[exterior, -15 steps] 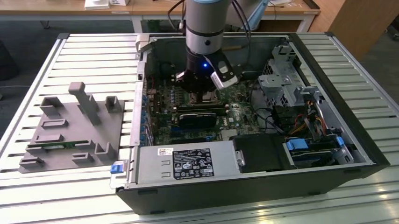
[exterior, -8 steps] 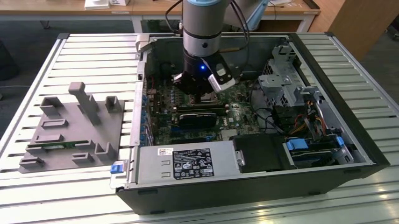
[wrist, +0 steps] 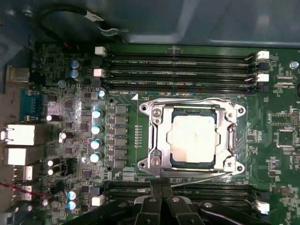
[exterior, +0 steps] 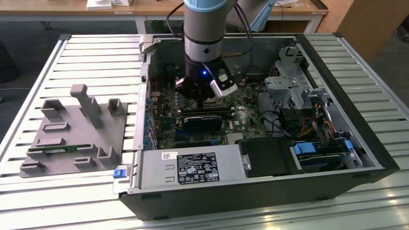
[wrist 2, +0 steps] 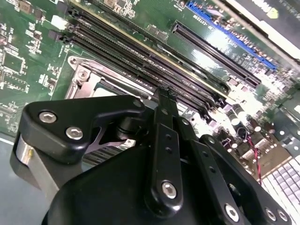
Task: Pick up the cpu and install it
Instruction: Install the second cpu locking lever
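Black fingers of the gripper (wrist: pixel 161 199) were pressed together with nothing between them, hanging just above the motherboard (wrist: pixel 70 93) inside the open computer case (exterior: pixel 357 81). Just beyond their tips, the cpu (wrist: pixel 193 140) lay flat in its socket (wrist: pixel 157 140), silver top up, its edges square to the metal frame. Being nearly square, it showed no clear long axis. Placement looked done; whether the frame was latched could not be told.

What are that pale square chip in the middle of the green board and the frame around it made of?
The chip looks like metal with a dull, matte silver top that takes the light softly. The frame seems to be bare polished steel, since it glints brightly. The board looks like glossy green laminate, though that is a guess.
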Available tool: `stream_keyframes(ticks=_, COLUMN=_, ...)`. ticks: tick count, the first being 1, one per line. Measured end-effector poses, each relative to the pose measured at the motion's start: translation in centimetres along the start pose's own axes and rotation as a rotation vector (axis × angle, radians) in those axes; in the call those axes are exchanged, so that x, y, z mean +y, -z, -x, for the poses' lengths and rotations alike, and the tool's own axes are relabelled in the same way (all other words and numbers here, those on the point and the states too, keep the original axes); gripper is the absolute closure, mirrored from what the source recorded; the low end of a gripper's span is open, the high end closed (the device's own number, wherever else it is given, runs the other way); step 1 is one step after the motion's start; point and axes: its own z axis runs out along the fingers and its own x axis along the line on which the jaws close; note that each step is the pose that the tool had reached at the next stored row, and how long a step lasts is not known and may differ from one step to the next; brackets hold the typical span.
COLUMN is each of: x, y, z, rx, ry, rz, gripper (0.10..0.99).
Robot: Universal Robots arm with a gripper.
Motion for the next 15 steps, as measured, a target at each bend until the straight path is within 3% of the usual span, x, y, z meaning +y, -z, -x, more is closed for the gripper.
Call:
stream_keyframes(ticks=7, x=-0.27, y=-0.1, z=-0.17, rx=-0.0004, ry=0.0, rz=0.016, gripper=0.973)
stream_keyframes(ticks=10, x=-0.64, y=-0.08, z=-0.34, rx=-0.0011, ry=0.0, rz=0.029, gripper=0.973)
stream_keyframes(ticks=15, x=-1.08, y=-0.12, z=-0.77, rx=-0.0042, ry=0.0, rz=0.062, gripper=0.973)
